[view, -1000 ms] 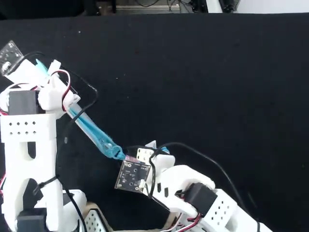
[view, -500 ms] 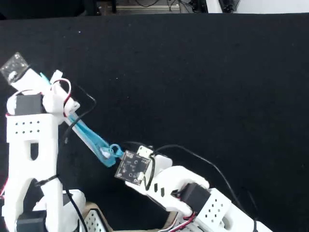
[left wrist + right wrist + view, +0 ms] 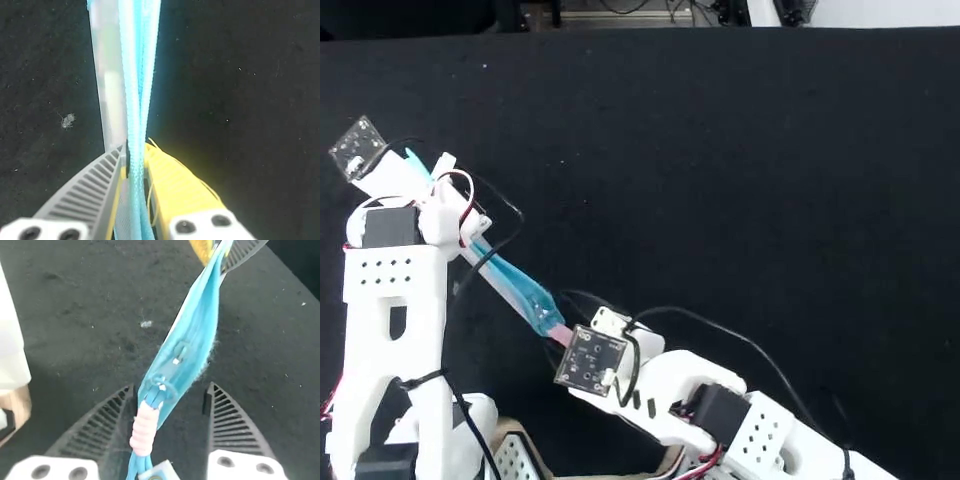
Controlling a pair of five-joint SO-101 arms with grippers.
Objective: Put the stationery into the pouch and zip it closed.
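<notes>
A slim translucent blue pouch (image 3: 510,282) hangs edge-on between the two arms at the table's left side. My left gripper (image 3: 463,238) is shut on its far end, and the left wrist view shows the pouch edge (image 3: 134,75) pinched at the left gripper (image 3: 135,160). At the near end a pink zipper pull (image 3: 558,334) sticks out. My right gripper (image 3: 570,338) stands open around that end. In the right wrist view the pouch (image 3: 197,335) and pink pull (image 3: 144,427) lie between the spread fingers of the right gripper (image 3: 170,390), close to one finger (image 3: 107,415). The zipper slider (image 3: 179,351) sits a short way up the pouch.
A black cloth (image 3: 750,170) covers the table, with wide free room to the right and at the back. The left arm's white body (image 3: 390,330) stands at the near left. Cables (image 3: 720,325) loop off the right arm near the front edge.
The pouch was straight half a second ago and is still straight now. The right gripper has opened, and the pink pull shows. The left arm shifted slightly.
</notes>
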